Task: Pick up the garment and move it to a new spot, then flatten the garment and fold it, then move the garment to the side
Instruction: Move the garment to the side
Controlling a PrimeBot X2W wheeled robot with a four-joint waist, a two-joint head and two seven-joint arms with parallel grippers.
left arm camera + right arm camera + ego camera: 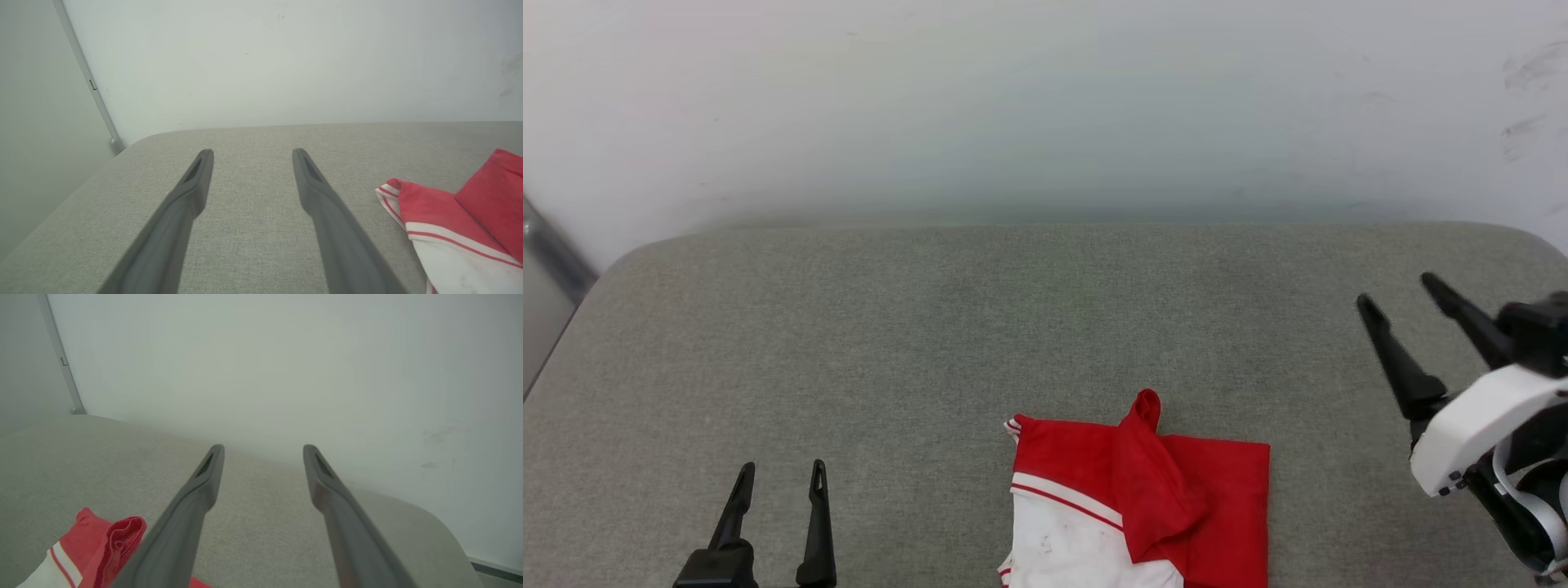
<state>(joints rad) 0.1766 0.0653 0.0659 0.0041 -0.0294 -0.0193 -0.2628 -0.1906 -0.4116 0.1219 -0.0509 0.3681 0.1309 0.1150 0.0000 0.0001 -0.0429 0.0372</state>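
Note:
The garment lies folded near the front edge of the grey padded surface, red with a white sleeve and red-white striped trim; a red flap sticks up at its top. It also shows at the right edge of the left wrist view as the garment and at the lower left of the right wrist view as the garment. My left gripper stands open at the lower left, well left of the cloth, empty. My right gripper hangs open to the right of the cloth, above the surface, holding nothing.
The grey fabric surface has rounded far corners and ends against a pale wall. A metal strip runs down at the far left. The surface's right corner drops off close to my right gripper.

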